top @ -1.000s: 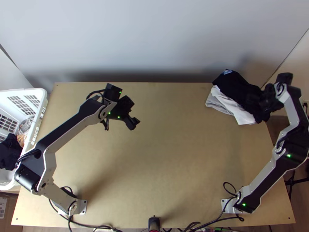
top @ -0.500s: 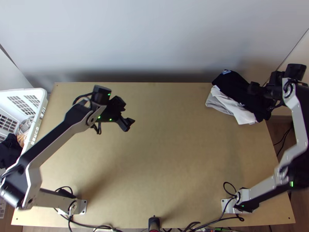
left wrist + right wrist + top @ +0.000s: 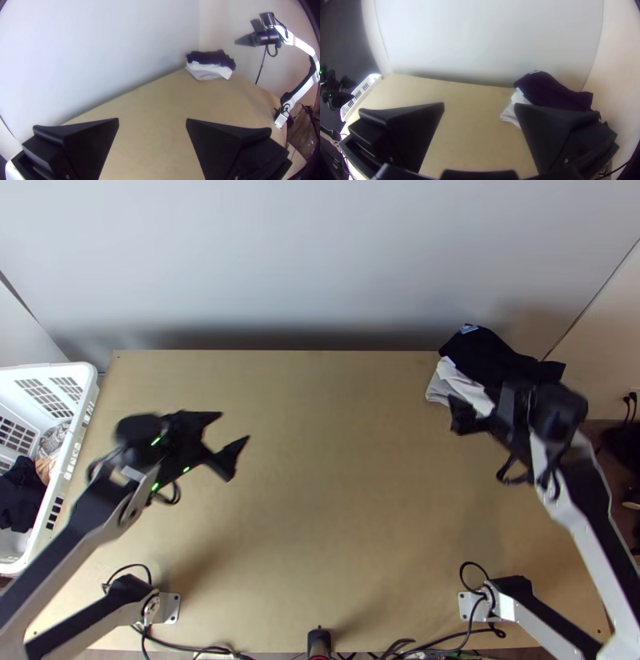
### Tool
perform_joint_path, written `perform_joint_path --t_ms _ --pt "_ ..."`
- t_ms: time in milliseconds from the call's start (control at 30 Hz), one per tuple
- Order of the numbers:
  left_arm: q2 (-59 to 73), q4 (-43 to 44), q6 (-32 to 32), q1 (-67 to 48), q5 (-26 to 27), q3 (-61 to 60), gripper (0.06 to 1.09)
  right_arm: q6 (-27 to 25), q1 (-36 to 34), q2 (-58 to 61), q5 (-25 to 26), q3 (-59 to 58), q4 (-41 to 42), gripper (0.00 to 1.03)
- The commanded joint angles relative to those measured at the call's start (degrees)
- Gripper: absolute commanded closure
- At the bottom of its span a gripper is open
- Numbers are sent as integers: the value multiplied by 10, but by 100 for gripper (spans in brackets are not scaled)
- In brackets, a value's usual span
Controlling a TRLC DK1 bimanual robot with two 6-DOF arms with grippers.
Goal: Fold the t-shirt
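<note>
In the top view my left gripper (image 3: 233, 426) is open over the table's left part, with nothing between its fingers. My right gripper (image 3: 482, 396), also open, hangs in front of the pile at the back right corner. That pile has a folded black cloth (image 3: 486, 358) lying over white and light grey cloth (image 3: 462, 384). In the left wrist view the left gripper (image 3: 152, 119) has its fingers wide apart. The right gripper (image 3: 479, 103) in the right wrist view is likewise spread, one finger partly covering the pile's dark cloth (image 3: 550, 91). No t-shirt lies spread on the table.
A white basket (image 3: 86, 376) with dark cloth (image 3: 20, 492) and other items inside stands beyond the table's left edge. Bare wood makes up the table's middle (image 3: 344, 484). A wall rises along the back edge; cables lie along the front edge.
The left gripper has moved left and toward the near edge. The right gripper has swung off the pile's right side, leftward and nearer. The pile lies as before.
</note>
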Motion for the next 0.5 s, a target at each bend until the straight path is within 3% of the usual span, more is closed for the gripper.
perform_joint_path --t_ms 0,200,467 --pt "-170 91 -16 63 -12 -146 10 38 30 -99 10 -121 31 5" --pt "-251 102 -11 128 -12 -187 10 33 11 -176 12 -189 79 5" --pt "-333 115 13 189 -12 -250 10 -22 -27 -291 58 -299 163 5"
